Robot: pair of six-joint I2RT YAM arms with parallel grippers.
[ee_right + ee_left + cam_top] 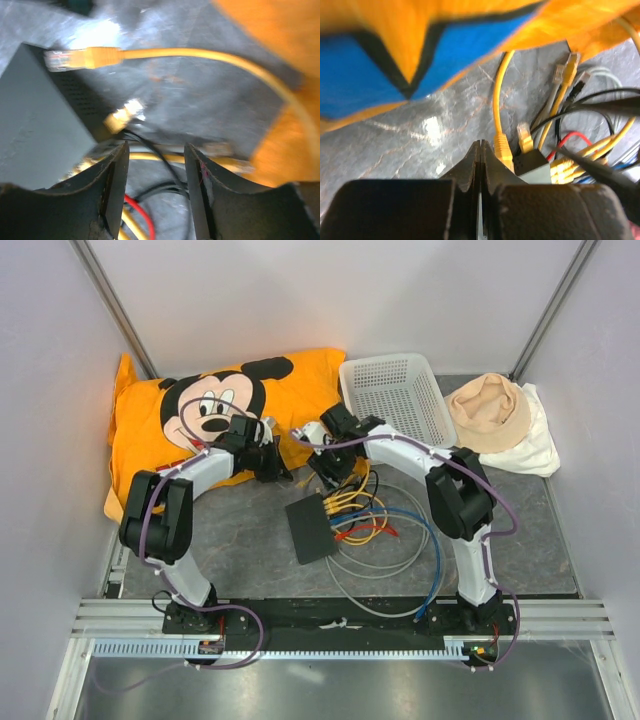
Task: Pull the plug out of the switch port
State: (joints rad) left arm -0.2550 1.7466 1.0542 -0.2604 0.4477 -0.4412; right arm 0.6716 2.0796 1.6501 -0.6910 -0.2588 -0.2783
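A small flat matte-black rectangular switch (310,528) lies near the middle of the grey marbled table (240,540). A tangle of yellow, blue, red and grey cables (395,540) spreads to its right, with several plugs meeting its far right edge. An orange cartoon-mouse fabric pillow (200,415) lies behind it on the left. A white mesh plastic basket (395,395) sits just beside the pillow, behind the switch on the right. A heap of beige and white cloth (500,420) lies right of the basket.
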